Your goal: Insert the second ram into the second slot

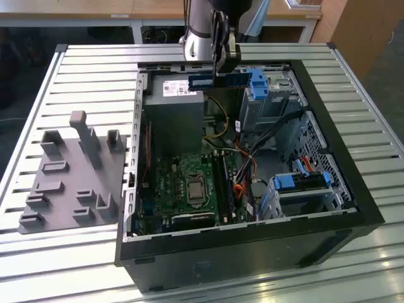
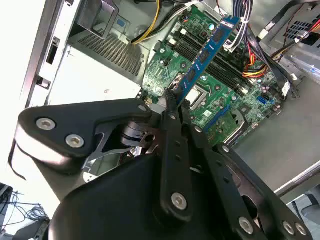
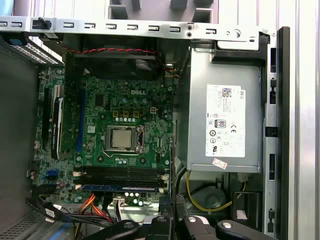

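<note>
Fingers clamp the second ram above the open computer case holding 1 motherboard.

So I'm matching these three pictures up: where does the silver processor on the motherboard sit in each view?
Exterior view: the processor sits on the exterior view's left of the memory slots.
Second wrist view: the processor peeks out beside the second ram, near the gripper that clamps it.
First wrist view: the processor sits between the black fan shroud and the memory slots.
Shared landmark: the grey power supply.
</note>
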